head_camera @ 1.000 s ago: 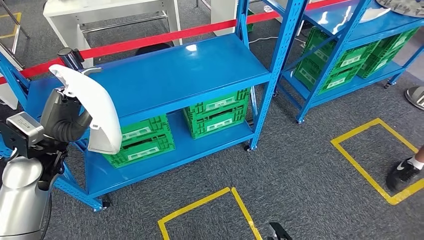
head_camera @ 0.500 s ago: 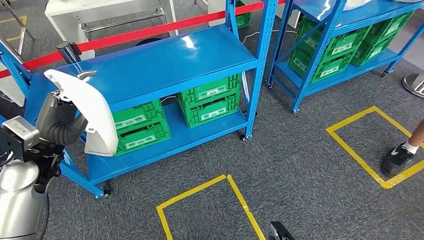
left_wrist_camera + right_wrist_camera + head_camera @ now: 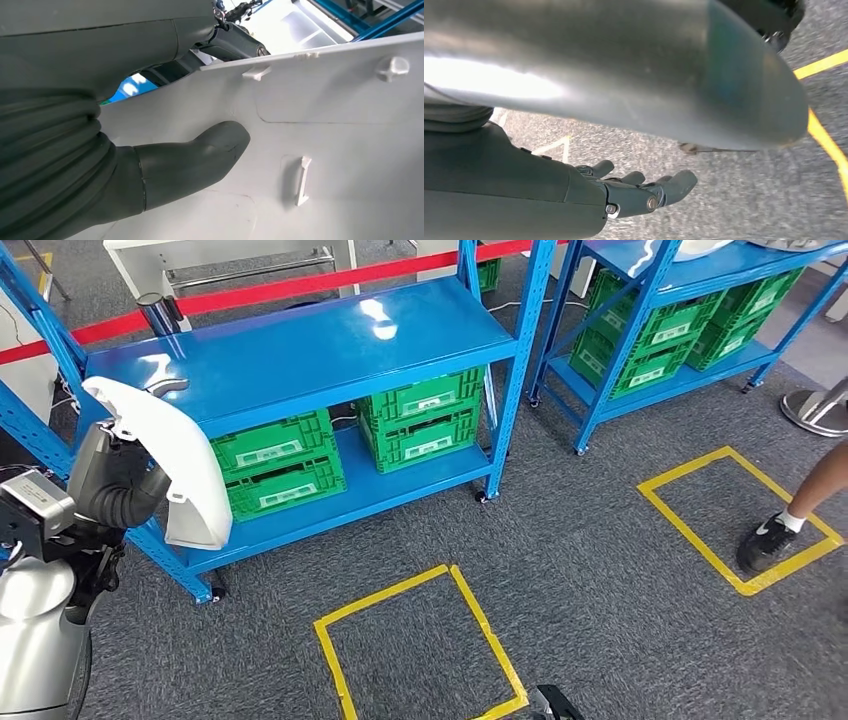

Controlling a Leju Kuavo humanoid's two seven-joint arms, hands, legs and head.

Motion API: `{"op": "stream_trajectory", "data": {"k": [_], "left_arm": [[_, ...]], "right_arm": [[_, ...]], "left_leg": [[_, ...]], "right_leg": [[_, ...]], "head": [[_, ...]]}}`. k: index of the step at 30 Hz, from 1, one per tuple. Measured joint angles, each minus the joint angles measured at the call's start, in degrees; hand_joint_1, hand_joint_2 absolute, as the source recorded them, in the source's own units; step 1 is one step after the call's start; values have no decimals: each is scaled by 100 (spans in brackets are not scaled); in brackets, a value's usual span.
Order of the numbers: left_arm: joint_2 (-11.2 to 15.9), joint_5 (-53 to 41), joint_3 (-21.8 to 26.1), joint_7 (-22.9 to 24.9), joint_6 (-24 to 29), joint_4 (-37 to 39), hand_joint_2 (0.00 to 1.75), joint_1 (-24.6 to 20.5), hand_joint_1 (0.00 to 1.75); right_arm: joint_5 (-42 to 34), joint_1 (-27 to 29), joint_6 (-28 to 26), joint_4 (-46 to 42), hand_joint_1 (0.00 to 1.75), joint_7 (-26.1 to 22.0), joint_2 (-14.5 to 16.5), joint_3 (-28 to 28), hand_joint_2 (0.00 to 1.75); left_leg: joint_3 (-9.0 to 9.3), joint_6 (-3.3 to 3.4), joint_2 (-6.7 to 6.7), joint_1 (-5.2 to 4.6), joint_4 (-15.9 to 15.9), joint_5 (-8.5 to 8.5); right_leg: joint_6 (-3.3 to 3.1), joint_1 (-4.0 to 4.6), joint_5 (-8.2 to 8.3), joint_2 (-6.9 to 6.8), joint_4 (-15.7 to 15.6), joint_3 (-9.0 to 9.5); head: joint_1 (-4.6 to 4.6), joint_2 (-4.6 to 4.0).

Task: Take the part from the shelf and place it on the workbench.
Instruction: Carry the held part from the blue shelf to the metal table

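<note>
The part (image 3: 178,455) is a long curved white plastic cover. My left hand (image 3: 112,483) holds it up at the left, in front of the blue shelf (image 3: 300,350). In the left wrist view my thumb (image 3: 192,161) presses on the part's (image 3: 340,150) inner face, which has small clips. My right hand (image 3: 636,192) hangs over the grey carpet, fingers loosely apart with nothing in them.
Green crates (image 3: 282,472) (image 3: 422,423) fill the shelf's lower level. A second blue shelf (image 3: 700,270) with more crates stands at the right. Red barrier tape (image 3: 280,290) runs behind. Yellow floor squares (image 3: 330,660) (image 3: 690,530) mark the carpet. A person's foot (image 3: 768,542) stands at the right.
The whole picture has shifted, so the camera has moved; the shelves now sit further left and higher. My left hand still holds the white part the same way.
</note>
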Motion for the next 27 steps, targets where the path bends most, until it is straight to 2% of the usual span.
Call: {"op": "stream_trajectory", "data": {"k": [1, 2, 3, 4, 5, 6, 7, 8, 9, 10, 12, 13, 14, 15, 16, 17, 19, 20, 21, 22, 23, 24, 25, 27], "left_arm": [[2, -1, 0, 0, 1, 3, 175, 1, 175], [3, -1, 1, 0, 1, 0, 175, 1, 175], [8, -1, 3, -1, 1, -5, 175, 0, 175], [11, -2, 5, -2, 1, -11, 175, -1, 175], [15, -3, 7, -6, 2, -13, 175, -5, 175], [16, -4, 8, -8, 4, -8, 175, -10, 175], [15, -7, 7, -10, 5, 3, 175, -15, 175], [14, -13, 7, -10, 11, 20, 175, -22, 175], [13, -25, 7, -7, 20, 38, 175, -33, 175], [11, -39, 6, -4, 34, 57, 175, -45, 175], [-2, -91, 3, 13, 80, 92, 175, -68, 175], [-13, -114, 1, 27, 103, 109, 175, -73, 175], [-24, -137, -1, 40, 123, 128, 175, -75, 175], [-35, -149, -2, 51, 139, 145, 175, -78, 175], [-45, -156, -2, 56, 148, 158, 175, -86, 175], [-56, -161, -2, 58, 155, 167, 175, -103, 175], [-81, -166, -3, 56, 164, 171, 175, -160, 175], [-91, -168, -4, 55, 168, 175, 175, -191, 175], [-98, -172, -4, 53, 172, 184, 175, -213, 175], [-104, -175, -5, 52, 174, 198, 175, -223, 175], [-116, -180, -7, 55, 173, 219, 175, -233, 175], [-129, -183, -10, 57, 173, 240, 175, -238, 175], [-143, -185, -13, 58, 173, 257, 175, -244, 175], [-163, -187, -15, 58, 173, 286, 175, -251, 175]], "right_arm": [[0, -4, -1, 0, 0, 0, -1, 0, 0], [0, -12, -1, 0, 0, 0, -2, 0, 0], [0, -21, 0, 0, 0, -1, -2, 0, 0], [-2, -27, 1, 0, 0, -1, -2, 0, 0], [-7, -30, 1, 0, 0, 3, -3, -1, 0], [-13, -28, 1, 0, 0, 12, -3, -1, 0], [-21, -25, 1, 0, 0, 21, -1, -2, 0], [-31, -29, 0, 0, 0, 29, 2, -3, 0], [-39, -35, -1, 0, 0, 33, 4, -6, 0], [-48, -40, -2, 0, 0, 33, 7, -11, 0], [-61, -43, -5, 0, 0, 34, 8, -27, 0], [-66, -41, -9, 0, 0, 34, 8, -35, 0], [-69, -40, -13, 0, 0, 35, 8, -41, 0], [-73, -40, -17, 0, 0, 35, 8, -45, 0], [-74, -41, -20, 0, 0, 35, 9, -46, 0], [-75, -43, -20, 0, 0, 35, 9, -47, 0], [-76, -43, -21, 0, 0, 34, 13, -49, 0], [-79, -43, -22, 0, 0, 33, 14, -50, 0], [-84, -41, -23, 0, 0, 33, 17, -51, 0], [-90, -32, -26, 0, 0, 33, 20, -52, 0], [-98, -24, -27, 0, 0, 32, 22, -56, 0], [-104, -12, -29, 0, 0, 33, 28, -61, 0], [-109, -1, -30, 0, 0, 31, 33, -67, 0], [-114, 1, -31, 0, 0, 25, 40, -81, 0]], "left_leg": [[-103, -16, -1, 0, 34, 58], [-197, -37, -1, -3, 70, 109], [-268, -63, 1, -8, 106, 152], [-311, -93, 3, -13, 129, 197], [-332, -125, 6, -13, 133, 245], [-335, -158, 7, -9, 122, 297], [-340, -192, 4, -3, 108, 341], [-365, -230, -4, 6, 131, 307], [-411, -270, -13, 14, 230, 166], [-484, -310, -20, 26, 437, -74], [-655, -378, -25, 54, 1148, -660], [-700, -401, -25, 65, 1499, -815], [-679, -412, -25, 73, 1730, -833], [-571, -412, -25, 78, 1773, -729], [-367, -402, -26, 81, 1619, -576], [-64, -379, -29, 81, 1287, -478], [591, -312, -36, 49, 407, -581], [782, -273, -41, 26, 89, -671], [848, -235, -43, -2, -84, -718], [804, -190, -43, -14, -116, -666], [756, -144, -35, -12, -148, -586], [700, -94, -24, -4, -166, -500], [627, -51, -14, 12, -185, -408], [438, -2, -5, 22, -179, -244]], "right_leg": [[-16, 8, 136, 0, -235, 258], [-37, 17, 155, 2, -611, 573], [-64, 30, 95, 7, -1008, 863], [-92, 43, 11, 13, -1318, 1063], [-123, 58, -69, 19, -1497, 1150], [-159, 70, -57, 22, -1556, 1153], [-198, 65, -4, 16, -1564, 1116], [-241, 58, 54, 6, -1575, 1079], [-285, 48, 123, -5, -1590, 1027], [-316, 37, 195, -14, -1600, 959], [-339, 36, 343, -19, -1598, 793], [-335, 37, 423, -20, -1595, 698], [-328, 37, 505, -21, -1593, 600], [-319, 37, 584, -23, -1591, 497], [-307, 38, 660, -23, -1589, 403], [-293, 38, 733, -22, -1587, 326], [-241, 44, 873, -20, -1596, 221], [-207, 37, 945, -20, -1615, 199], [-167, 25, 1021, -20, -1647, 187], [-124, 17, 1104, -18, -1695, 180], [-89, 5, 1119, -9, -1715, 157], [-61, 3, 1017, 0, -1664, 108], [-37, 3, 790, 10, -1496, 32], [-5, -5, 145, 17, -791, -160]], "head": [[1, 0], [0, 0], [-3, -1], [-4, 0], [-5, 0], [-3, 0], [1, 1], [-2, 0], [-12, 0], [-24, -1], [-43, -1], [-44, -1], [-44, 0], [-44, 1], [-44, 1], [-43, 1], [-37, 1], [-40, 0], [-46, 0], [-52, 0], [-70, -1], [-70, 0], [-66, 0], [-51, 0]]}}
